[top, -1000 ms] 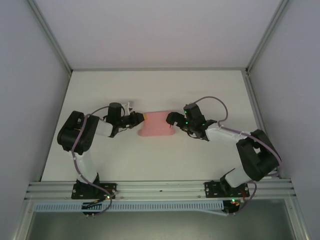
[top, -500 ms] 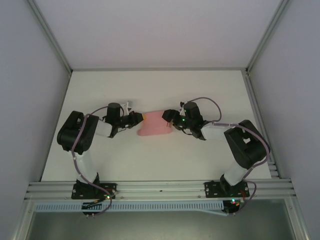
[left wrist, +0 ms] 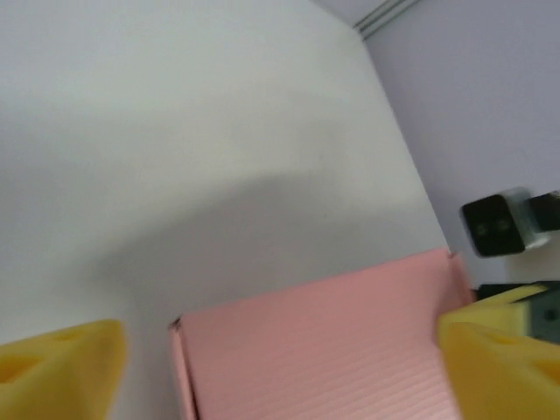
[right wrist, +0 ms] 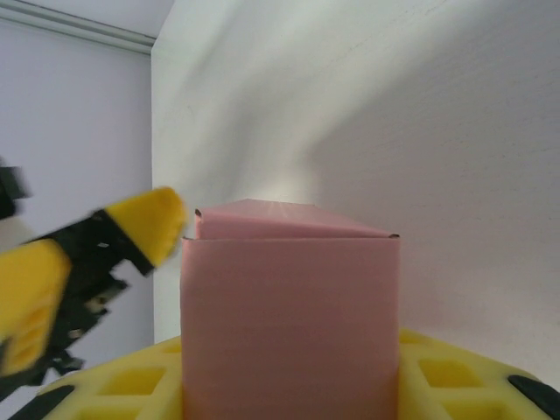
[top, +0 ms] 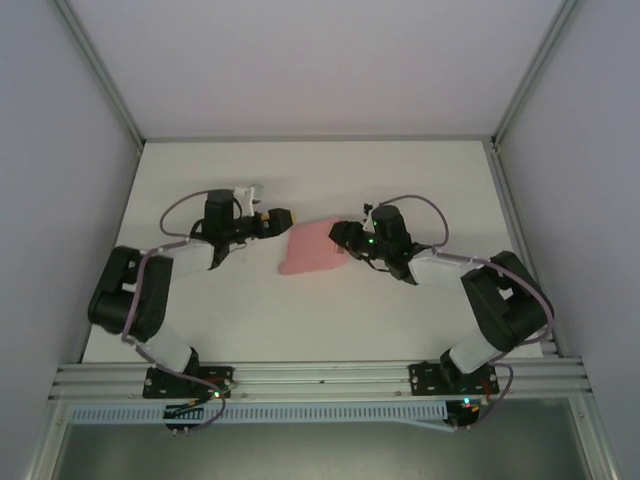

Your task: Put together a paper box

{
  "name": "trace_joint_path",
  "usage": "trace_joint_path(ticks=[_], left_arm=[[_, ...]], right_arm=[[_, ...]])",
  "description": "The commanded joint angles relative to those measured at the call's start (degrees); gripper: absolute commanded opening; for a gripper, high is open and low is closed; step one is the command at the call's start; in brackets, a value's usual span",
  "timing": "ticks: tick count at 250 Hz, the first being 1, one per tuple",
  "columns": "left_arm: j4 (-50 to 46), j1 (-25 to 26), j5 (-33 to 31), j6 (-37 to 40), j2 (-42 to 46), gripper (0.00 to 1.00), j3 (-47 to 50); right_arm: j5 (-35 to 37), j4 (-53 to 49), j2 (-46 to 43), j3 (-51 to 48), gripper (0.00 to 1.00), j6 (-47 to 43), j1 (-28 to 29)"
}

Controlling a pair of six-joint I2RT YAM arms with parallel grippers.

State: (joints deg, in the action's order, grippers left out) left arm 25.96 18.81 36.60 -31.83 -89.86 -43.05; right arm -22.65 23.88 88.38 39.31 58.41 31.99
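The right gripper [right wrist: 290, 385] was seen pressed together on the paper box [top: 312, 248]: its yellow fingers [right wrist: 131, 385] lay flush against both side walls of the box's near end, so that the box was pinched between them. From that hand the box ran straight ahead, held up above the white table [top: 300, 170], with its far end pointing away from the fingers. At that far end a flap was seen standing up and slanting back above the top face; whether it was tucked in could not be told.

Just past the far end, and a little to one side of it as seen from the right hand, the left gripper [left wrist: 280, 337] was found spread wide, with nothing held. From its own wrist the box was seen ahead of and between its two yellow fingers [left wrist: 61, 367], apart from both, with one pink face turned toward that hand and a narrow edge flap showing at the corner nearer one finger.

The step in hand was judged to be a change of hold. The body of the box appeared formed and was steadied by the right hand, while the left hand stood free of the end facing it. The next move was judged to call for the left fingers to be drawn clear of the box, with the right-hand pinch kept light enough that the thin card would not be crushed.
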Motion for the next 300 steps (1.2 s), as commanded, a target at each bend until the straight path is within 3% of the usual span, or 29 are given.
trace_joint_path(ticks=[1, 52, 83, 123, 192, 275, 300], left_arm=[[-11.38, 3.08, -2.42, 19.49, 7.96, 0.99, -1.8], [-22.53, 17.22, -15.83, 44.64, 19.87, 1.0, -0.25], [-24.08, 24.04, -22.68, 50.11, 20.64, 1.0, -1.08], [-28.16, 30.12, -33.14, 54.32, 17.53, 1.0, -4.84], [-28.81, 33.59, -40.29, 58.59, 13.91, 1.0, -5.65], [-27.79, 34.55, -45.47, 59.3, 10.77, 1.0, -5.81], [-27.96, 34.69, -45.14, 58.64, 10.47, 0.93, -6.43]], right_arm=[[1.24, -5.64, -3.98, 0.11, 0.46, 2.33, -1.38], [-8.25, -20.39, -7.07, 5.12, 0.42, 6.09, -8.12], [-13.46, -35.75, -6.13, 11.04, 0.35, 4.29, -10.78], [-19.11, -37.18, -6.05, 12.05, 0.35, 8.84, -12.1], [-28.68, -36.06, -4.01, 10.92, 0.34, 17.58, -15.02], [-30.37, -36.3, -6.74, 10.79, 0.33, 19.42, -15.4], [-30.0, -37.59, -7.0, 10.78, 0.34, 19.01, -15.53]])
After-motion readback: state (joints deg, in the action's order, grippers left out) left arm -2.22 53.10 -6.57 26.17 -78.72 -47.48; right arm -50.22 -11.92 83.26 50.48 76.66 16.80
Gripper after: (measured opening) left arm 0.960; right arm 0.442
